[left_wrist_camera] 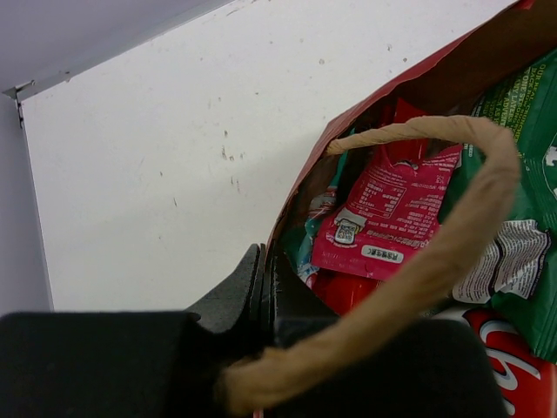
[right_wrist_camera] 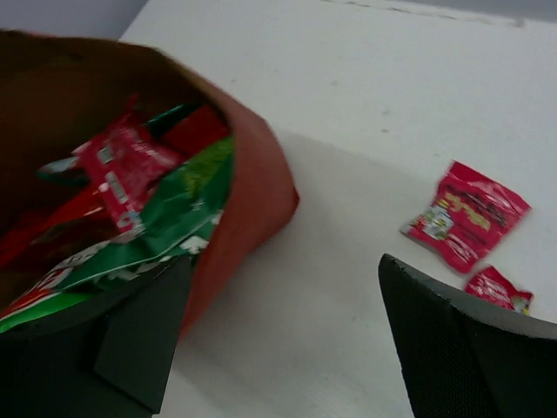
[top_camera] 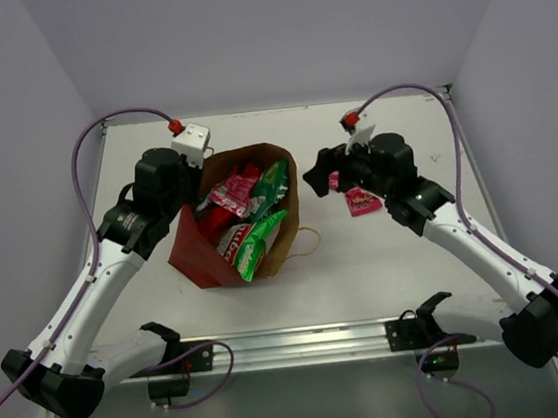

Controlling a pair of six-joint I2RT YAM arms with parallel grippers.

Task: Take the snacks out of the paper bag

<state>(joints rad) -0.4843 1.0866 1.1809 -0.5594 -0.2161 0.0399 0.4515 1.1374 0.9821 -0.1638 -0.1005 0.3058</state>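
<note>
Now my left fingers (left_wrist_camera: 233,300) pinch the rim of the stiff kraft bag (top_camera: 192,253), it seems, beside its rough twine loop (left_wrist_camera: 435,261). Glossy crinkled packets (top_camera: 253,242) crowd its mouth. My right fingers (right_wrist_camera: 470,357) stand spread over open counter (top_camera: 365,270), a flat red packet (right_wrist_camera: 466,213) and small wrapper (right_wrist_camera: 496,289) nearby.

- Left arm (top_camera: 88,289) and right arm (top_camera: 477,243): white tube links, black joint housings.
- Thin purple cable (top_camera: 80,180) at each wrist.
- Small red caps (top_camera: 177,127) on white wrist blocks.
- Right claw (right_wrist_camera: 285,287): matte black, blocky fingers.
</note>
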